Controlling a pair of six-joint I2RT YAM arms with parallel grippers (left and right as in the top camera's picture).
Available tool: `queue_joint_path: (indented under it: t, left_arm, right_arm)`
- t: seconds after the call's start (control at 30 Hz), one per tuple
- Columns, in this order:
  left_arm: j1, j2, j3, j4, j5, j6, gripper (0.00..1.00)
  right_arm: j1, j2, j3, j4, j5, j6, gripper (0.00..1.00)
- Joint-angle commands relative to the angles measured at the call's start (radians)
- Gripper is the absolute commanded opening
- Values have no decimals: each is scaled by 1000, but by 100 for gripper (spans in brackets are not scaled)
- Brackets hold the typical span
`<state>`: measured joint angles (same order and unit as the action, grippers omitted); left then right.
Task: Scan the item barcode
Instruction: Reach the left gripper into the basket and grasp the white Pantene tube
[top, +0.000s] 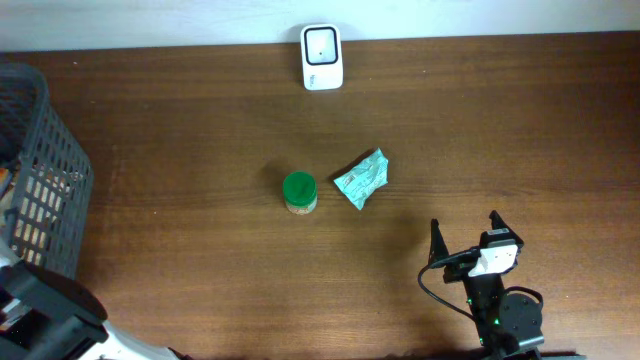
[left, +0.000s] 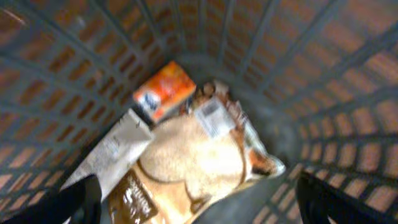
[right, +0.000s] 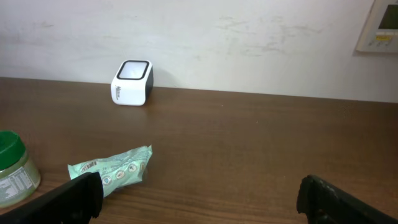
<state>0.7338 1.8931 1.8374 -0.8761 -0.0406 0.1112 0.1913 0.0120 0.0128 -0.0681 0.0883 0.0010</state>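
Left wrist: left end effector (left: 199, 193) wide open over basket (left: 336, 81), seemingly empty; right end effector (right: 199, 186) open, empty.

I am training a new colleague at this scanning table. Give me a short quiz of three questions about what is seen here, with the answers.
1. True or false: the jar with the green lid stands upright beside the green packet.
2. What does the left claw look down into?
A. a drawer
B. the grey basket with food packs in it
C. a sink
3. Fill in the missing word: the right claw is ____ and holds nothing.

Key: 1 true; 2 B; 3 open.
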Motion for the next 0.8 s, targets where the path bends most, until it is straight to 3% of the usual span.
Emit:
queue_joint_path:
  t: [0.0, 0.13, 0.27, 0.33, 0.47, 0.7, 0.77]
  left_arm:
    - [51, 14, -108, 83, -69, 159, 91]
    - [130, 70, -194, 96, -230, 161, 89]
    - [203, 135, -204, 121, -215, 187, 93]
    - [220, 169, -204, 124, -156, 289, 85]
    - [220, 199, -204, 135, -174, 339, 75]
    - [220, 260, -207, 170, -274, 344, 76]
    - [223, 286, -207, 180, -274, 344, 71]
  right_arm:
    - [5, -6, -7, -5, 2, 6, 98]
    - [5, -6, -7, -5, 2, 6, 98]
    - [5, -6, -7, -5, 2, 6, 98]
    - [5, -6, -7, -5, 2, 6, 98]
    - [5, -6, -7, -5, 2, 6, 98]
    - [5, -6, -7, -5, 2, 6, 98]
    - [5, -6, -7, -5, 2, 6, 98]
